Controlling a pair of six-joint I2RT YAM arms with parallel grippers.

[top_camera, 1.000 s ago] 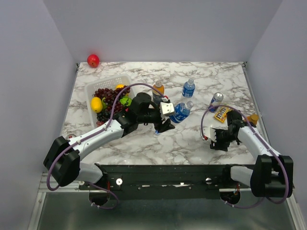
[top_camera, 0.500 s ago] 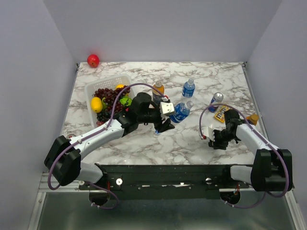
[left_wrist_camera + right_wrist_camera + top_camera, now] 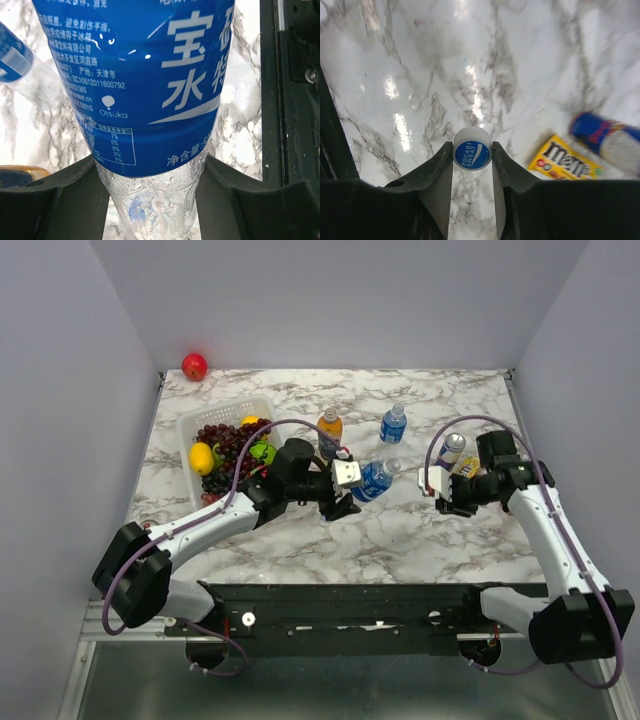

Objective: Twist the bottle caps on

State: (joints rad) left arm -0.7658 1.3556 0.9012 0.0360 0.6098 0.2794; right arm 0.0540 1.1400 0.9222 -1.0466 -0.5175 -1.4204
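The right claw is pinched narrow on a white-and-blue cap, hanging above the counter with a candy bag and can beyond. The left claw grips a blue-labelled bottle, tilted, mid-counter.

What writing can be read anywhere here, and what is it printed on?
"POCARI SWEAT": on the cap.
"Otsuka": on the bottle label, left wrist view.
"SC10612011600792": same label.
"宝" and "水": large white characters, same label.
"m&m's": on the yellow candy bag.
On the can the lettering is blurred, unreadable.
In the top view all labels are too small to read.
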